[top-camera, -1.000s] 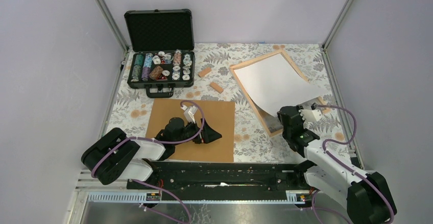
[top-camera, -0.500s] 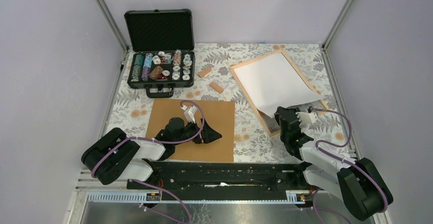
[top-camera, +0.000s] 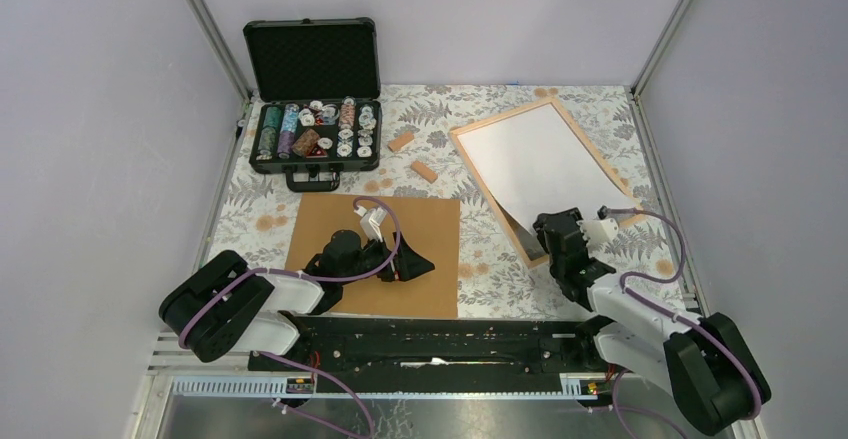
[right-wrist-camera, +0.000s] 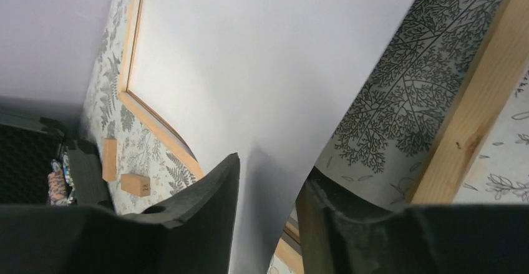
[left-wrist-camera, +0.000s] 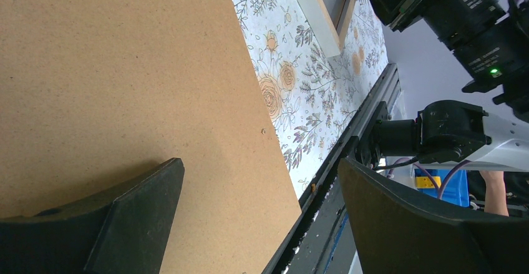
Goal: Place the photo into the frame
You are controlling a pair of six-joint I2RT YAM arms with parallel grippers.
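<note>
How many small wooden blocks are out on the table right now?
2. One block lies just right of the open case; the other block sits just beyond the brown board's far edge, left of the frame. More could be hidden under the photo.

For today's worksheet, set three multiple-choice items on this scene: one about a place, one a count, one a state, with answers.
1. Where is the brown board? A beneath the left pincer; B far right corner; C far left corner.
2. How many small wooden blocks are there? A one; B two; C four.
3. How does the photo lie? A picture up; B rolled up; C white back up.
Answers: A, the pincer hangs over the board; B, two lie apart beside the frame; C, only plain white shows.
</note>
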